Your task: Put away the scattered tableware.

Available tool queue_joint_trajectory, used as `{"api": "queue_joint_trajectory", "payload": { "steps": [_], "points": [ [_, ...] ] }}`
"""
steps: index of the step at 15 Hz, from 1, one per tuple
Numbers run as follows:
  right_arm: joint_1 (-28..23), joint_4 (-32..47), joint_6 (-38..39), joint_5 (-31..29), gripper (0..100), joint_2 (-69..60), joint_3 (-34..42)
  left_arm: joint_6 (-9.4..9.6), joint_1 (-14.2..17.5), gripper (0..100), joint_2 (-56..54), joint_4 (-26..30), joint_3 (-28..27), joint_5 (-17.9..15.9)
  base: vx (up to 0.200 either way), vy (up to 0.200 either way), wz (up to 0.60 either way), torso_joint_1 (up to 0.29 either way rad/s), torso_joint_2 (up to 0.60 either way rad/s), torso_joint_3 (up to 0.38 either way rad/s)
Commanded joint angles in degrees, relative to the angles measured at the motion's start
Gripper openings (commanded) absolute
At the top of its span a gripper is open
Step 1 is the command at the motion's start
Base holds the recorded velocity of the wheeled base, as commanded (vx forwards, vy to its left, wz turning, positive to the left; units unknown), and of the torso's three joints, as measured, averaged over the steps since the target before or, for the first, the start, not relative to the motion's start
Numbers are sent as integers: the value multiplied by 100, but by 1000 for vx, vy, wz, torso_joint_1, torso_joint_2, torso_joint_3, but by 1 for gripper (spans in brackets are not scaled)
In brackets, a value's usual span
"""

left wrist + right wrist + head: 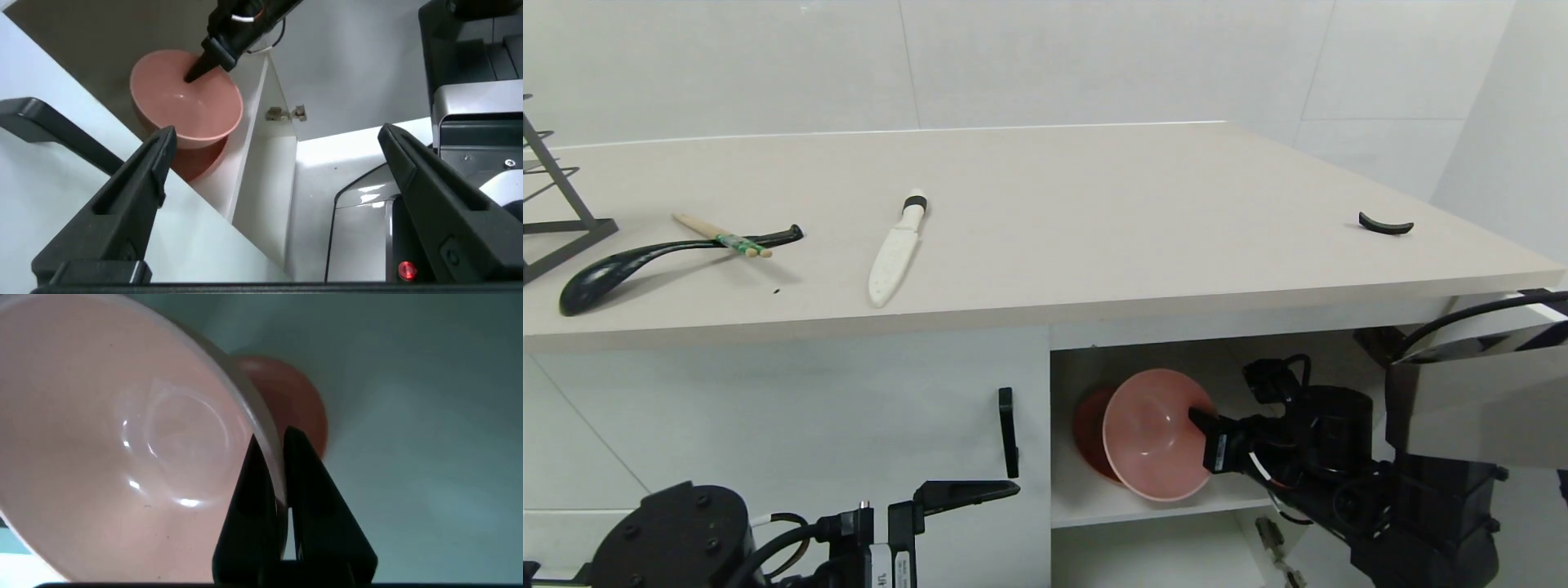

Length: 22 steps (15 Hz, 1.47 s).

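Below the beige countertop [1094, 212] and white tiled wall [1094, 65], the right gripper [1197, 416] clamps a pale pink round bowl [1152, 437] by its rim; the left gripper [278, 137] gapes.

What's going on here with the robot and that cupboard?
The right gripper is shut on the rim of a pink bowl, holding it tilted inside the open cupboard at the shelf, in front of a red bowl. The left gripper hangs open, holding nothing. A black spoon, chopsticks and a knife lie on the counter.
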Motion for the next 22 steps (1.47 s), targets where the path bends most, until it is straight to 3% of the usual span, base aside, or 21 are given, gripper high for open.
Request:
{"api": "queue_joint_trajectory", "payload": {
  "steps": [1,5,16,20,22],
  "points": [
    [19,-8,-5,77,0,239,-219,12,-16,100,57,-8,0,8,0,0,0,0,0,0],
    [10,-8,-5,86,0,318,-342,29,-33,100,66,-8,0,-1,-150,0,0,5,1,3],
    [-95,-8,4,68,0,968,-1485,38,63,100,163,-8,0,-1,0,0,0,0,0,0],
    [-95,-8,4,59,0,1117,-1643,20,441,100,154,-8,0,-1,0,0,0,0,0,0],
    [-113,27,4,59,0,1161,-1766,20,450,100,127,-8,0,-1,0,0,0,0,0,0]
  ]
}}
